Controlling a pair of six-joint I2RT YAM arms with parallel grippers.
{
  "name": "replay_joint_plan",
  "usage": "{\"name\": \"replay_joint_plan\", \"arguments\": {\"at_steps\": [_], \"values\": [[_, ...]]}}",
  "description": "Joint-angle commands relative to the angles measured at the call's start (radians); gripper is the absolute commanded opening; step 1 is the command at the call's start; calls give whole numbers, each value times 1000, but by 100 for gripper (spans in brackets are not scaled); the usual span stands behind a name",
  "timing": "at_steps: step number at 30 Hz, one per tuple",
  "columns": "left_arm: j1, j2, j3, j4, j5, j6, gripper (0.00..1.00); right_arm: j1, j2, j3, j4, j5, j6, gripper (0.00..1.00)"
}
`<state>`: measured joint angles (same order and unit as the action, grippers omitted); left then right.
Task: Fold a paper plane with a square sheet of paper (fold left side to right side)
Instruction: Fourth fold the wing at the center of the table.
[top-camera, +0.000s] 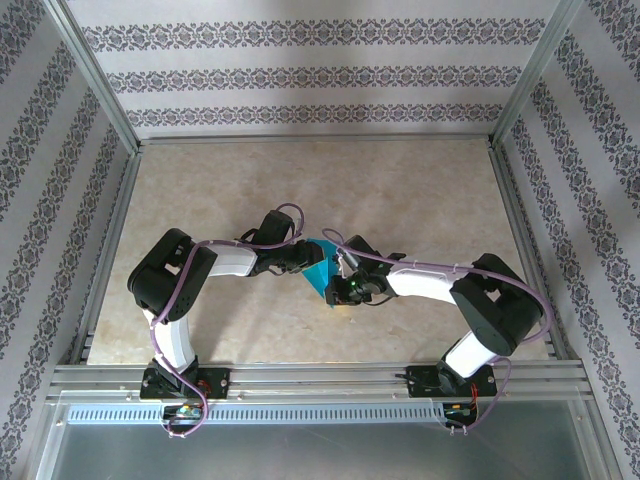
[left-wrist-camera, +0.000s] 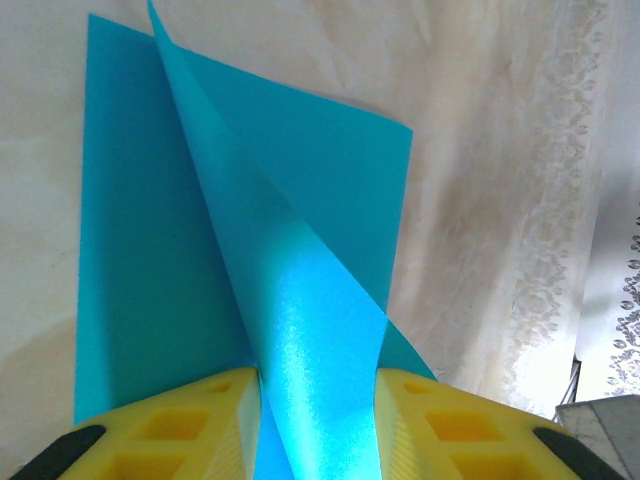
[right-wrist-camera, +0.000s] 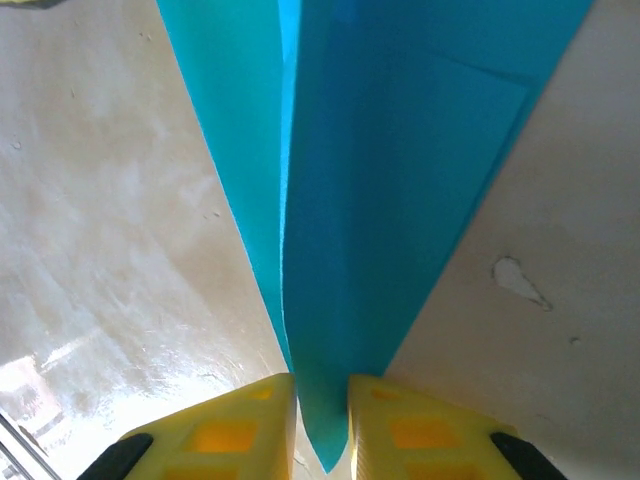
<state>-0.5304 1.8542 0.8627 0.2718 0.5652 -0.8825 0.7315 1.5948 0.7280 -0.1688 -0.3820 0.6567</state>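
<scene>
The square sheet of paper (top-camera: 322, 268) is teal-blue and sits mid-table, between both wrists. Part of it lies flat on the tabletop while a flap rises in a curl. In the left wrist view the curled flap of the paper (left-wrist-camera: 300, 200) runs down between the yellow fingers (left-wrist-camera: 190, 425). It touches both of them, so my left gripper (left-wrist-camera: 315, 390) is shut on the bowed flap with a wide gap. My right gripper (right-wrist-camera: 322, 390) is shut on a narrow folded tip of the paper (right-wrist-camera: 400, 150), which pokes out below its fingers (right-wrist-camera: 230, 430). The paper plane is still being folded.
The beige marbled tabletop (top-camera: 420, 190) is fenced by aluminium rails (top-camera: 110, 240) at the sides and back, with patterned walls behind them. Both arm bases stand on the near rail (top-camera: 320, 378). A small white chip (right-wrist-camera: 515, 280) marks the tabletop beside the paper.
</scene>
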Motion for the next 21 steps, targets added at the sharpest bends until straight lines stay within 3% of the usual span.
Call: {"name": "replay_joint_plan", "arguments": {"at_steps": [1,12,21], "values": [[-10,1,-1,-80,-45,28,36,12,21,8,-19,20,4,20],[-10,1,-3,-80,-42,30,36,14,45,14,-27,25,-6,12],[-10,1,-5,-77,-45,29,36,14,27,20,-34,13,-14,16]]}}
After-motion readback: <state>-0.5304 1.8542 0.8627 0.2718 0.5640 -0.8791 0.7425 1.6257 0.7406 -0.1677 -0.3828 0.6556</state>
